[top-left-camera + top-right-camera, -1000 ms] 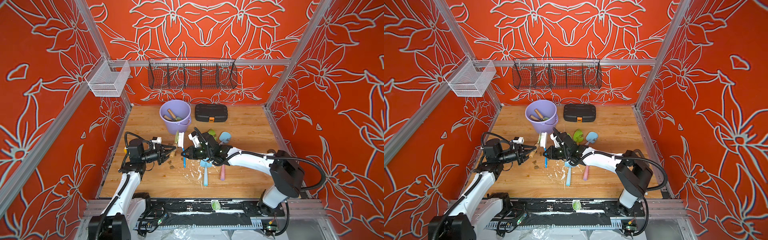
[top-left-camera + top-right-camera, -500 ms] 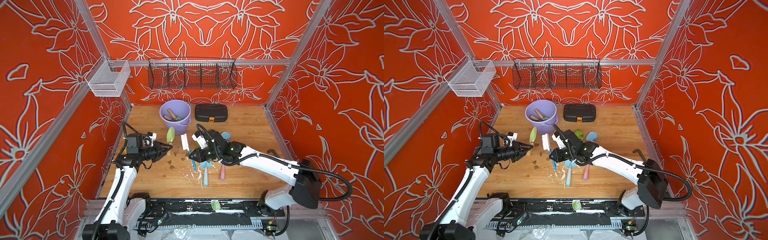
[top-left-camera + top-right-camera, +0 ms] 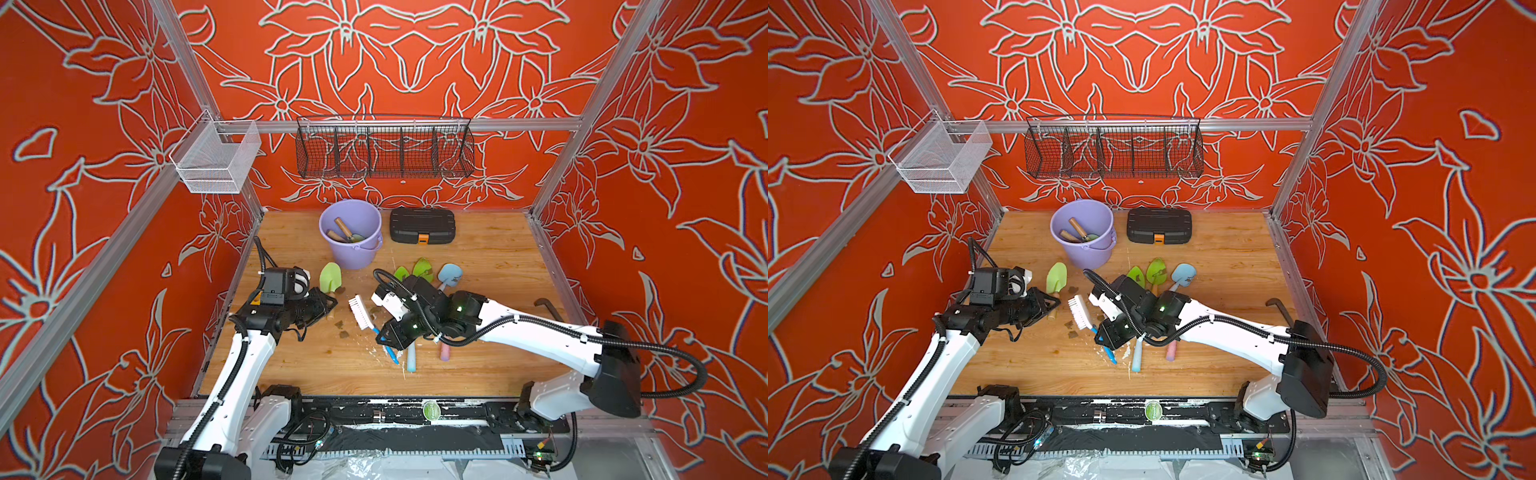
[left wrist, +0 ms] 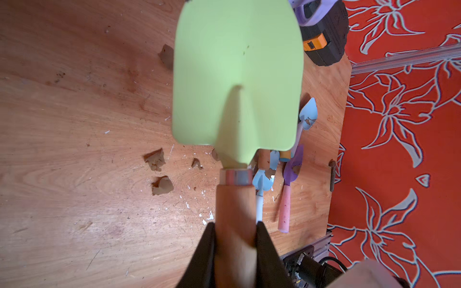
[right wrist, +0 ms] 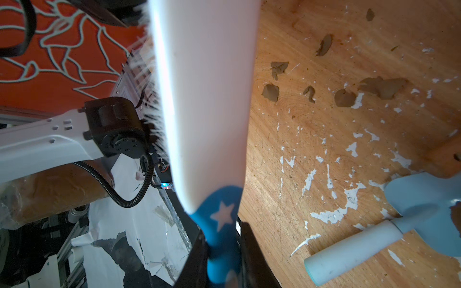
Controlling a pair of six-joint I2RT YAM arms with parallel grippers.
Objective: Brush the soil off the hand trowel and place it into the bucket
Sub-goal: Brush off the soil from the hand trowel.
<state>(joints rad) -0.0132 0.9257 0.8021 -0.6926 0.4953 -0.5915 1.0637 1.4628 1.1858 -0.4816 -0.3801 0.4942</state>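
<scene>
My left gripper is shut on the wooden handle of a light-green hand trowel. Its blade is held off the table and shows only tiny specks. My right gripper is shut on the blue handle of a white brush, just right of the trowel and apart from it. Brown soil clumps lie on the wood between the grippers. The lavender bucket stands behind the trowel with wooden-handled tools inside.
A black case sits right of the bucket. More trowels lie by my right arm: green, blue, and pink and pale-blue handles. A dark bent bar lies at the right edge. White flecks litter the wood.
The brush has drawn away from the trowel toward the table's front, and the right arm's elbow has swung out to the right. The left gripper has lowered the trowel and turned its blade toward the bucket.
</scene>
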